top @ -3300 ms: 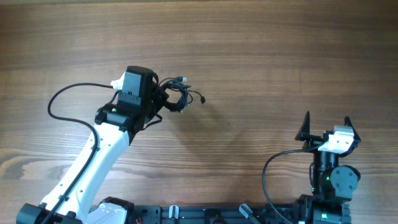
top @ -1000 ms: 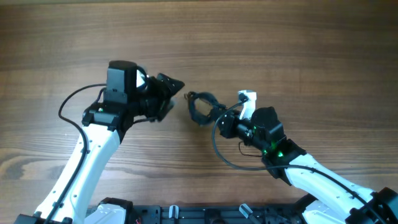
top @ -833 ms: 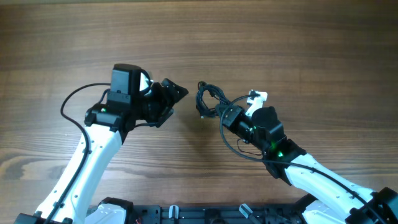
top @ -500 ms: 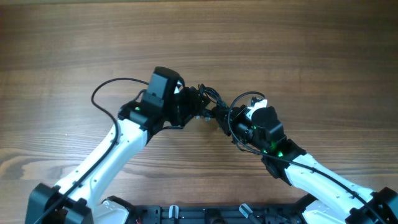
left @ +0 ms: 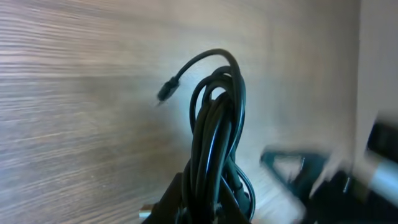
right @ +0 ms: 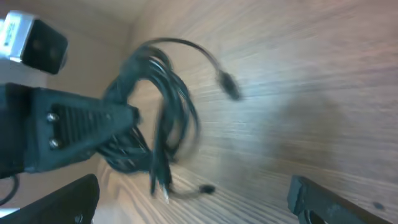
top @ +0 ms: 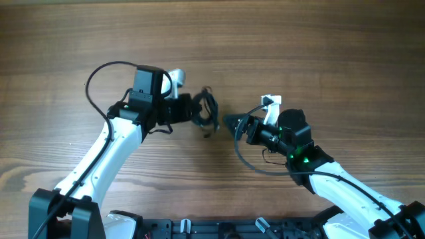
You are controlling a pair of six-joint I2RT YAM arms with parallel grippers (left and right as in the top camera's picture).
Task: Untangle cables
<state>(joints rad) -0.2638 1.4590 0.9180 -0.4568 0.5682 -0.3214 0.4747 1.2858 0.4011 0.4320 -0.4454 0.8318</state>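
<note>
The cables [top: 208, 113] are a bundle of thin black wires with small plug ends, held just above the wooden table. My left gripper [top: 197, 111] is shut on the bundle. In the left wrist view the loops [left: 216, 124] stand up between my fingers, and one plug end [left: 165, 93] sticks out to the left. My right gripper [top: 232, 123] is open and empty, just right of the bundle and apart from it. In the right wrist view the cables [right: 158, 99] hang from the left gripper [right: 81, 124], ahead of my open right gripper [right: 196, 202]. Plug ends [right: 229, 82] dangle loose.
The wooden table [top: 299, 53] stretches bare to the back and sides. The left arm's thick black cable [top: 99, 73] loops behind its wrist. The right arm's thick cable [top: 249, 162] loops in front of its wrist.
The right gripper held the bundle a second ago. The left gripper came in and closed on it. The right gripper has let go and the left has drawn the bundle slightly left.
</note>
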